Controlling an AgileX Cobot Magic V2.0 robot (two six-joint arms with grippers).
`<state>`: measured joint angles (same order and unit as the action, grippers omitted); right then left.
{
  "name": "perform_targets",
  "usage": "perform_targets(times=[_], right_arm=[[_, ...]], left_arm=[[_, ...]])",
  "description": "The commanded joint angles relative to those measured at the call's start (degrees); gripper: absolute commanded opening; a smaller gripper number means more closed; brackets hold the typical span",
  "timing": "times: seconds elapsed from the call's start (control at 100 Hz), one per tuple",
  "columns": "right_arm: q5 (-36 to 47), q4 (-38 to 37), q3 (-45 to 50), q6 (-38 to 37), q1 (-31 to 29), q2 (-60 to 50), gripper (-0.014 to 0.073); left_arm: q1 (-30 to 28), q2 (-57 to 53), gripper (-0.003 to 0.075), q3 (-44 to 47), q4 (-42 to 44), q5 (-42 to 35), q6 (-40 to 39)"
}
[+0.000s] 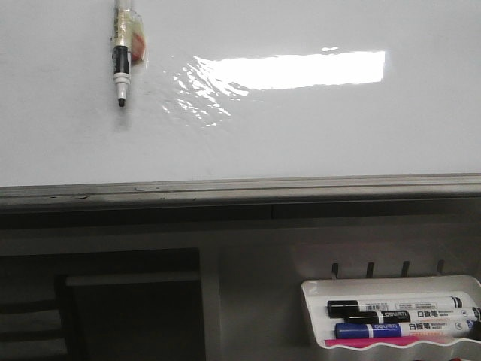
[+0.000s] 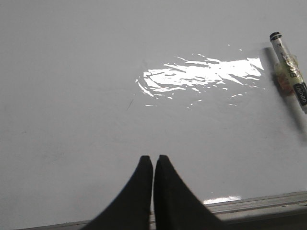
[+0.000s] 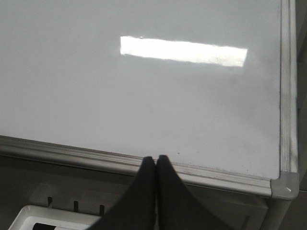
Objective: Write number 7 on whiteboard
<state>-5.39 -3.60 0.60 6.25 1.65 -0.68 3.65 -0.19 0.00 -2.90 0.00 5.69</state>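
1. White and glossy, the whiteboard (image 1: 316, 128) fills the upper half of the front view, with a bright bar of reflected light across its upper middle and a grey metal edge along the bottom. No number 7 is on it in any view; the surface reads blank, bar a few faint smudges in the left wrist view.

2. Up at the top left of the board, a taped marker pen (image 1: 122, 56) lies against the surface, tip pointing down toward the board's lower edge. In the left wrist view it sits well apart from the fingers.

3. Left gripper (image 2: 153, 160): fingers pressed together, nothing between them, hovering over the board's lower area near the frame.

4. Right gripper (image 3: 156, 160): likewise closed on nothing, over the board's metal edge near its rounded corner.

5. Below the board, a small white tray (image 1: 319, 289) holds spare markers (image 1: 398, 320), with black and blue caps showing. None is being reached for.

6. Progress, as I judge it: nothing written yet. Neither arm holds a pen, so the whole job is left: get a marker in hand, bring its tip to the board, then draw the short top stroke and the long stem.
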Motion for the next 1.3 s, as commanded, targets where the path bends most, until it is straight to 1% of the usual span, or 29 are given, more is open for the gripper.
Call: perform_targets(times=[0.0,1.05,1.12,1.17,1.29], right_arm=[[4.7,-0.6,1.7,0.4,-0.4,-1.0,-0.0064],[4.8,-0.6,1.7,0.4,-0.4,-1.0,-0.0064],[4.8,0.2,1.7,-0.1,-0.4,-1.0,-0.0064],[4.8,2.2,1.7,-0.2,-0.4,-1.0,-0.0064],[5.8,9.3,1.7,-0.2,-0.4,-1.0,-0.0064]], left_arm=[[-0.1,-1.8,-0.002,2.0,-0.6,-4.1,-0.5],[-0.1,-1.8,-0.002,2.0,-0.7,-4.2,-0.5],[-0.1,-1.8,-0.002,2.0,-3.5,-4.2,-0.5],[-0.1,-1.8,-0.002,2.0,-5.7,-4.2,-0.5],[-0.1,-1.8,-0.002,2.0,-13.5,-4.2,-0.5]])
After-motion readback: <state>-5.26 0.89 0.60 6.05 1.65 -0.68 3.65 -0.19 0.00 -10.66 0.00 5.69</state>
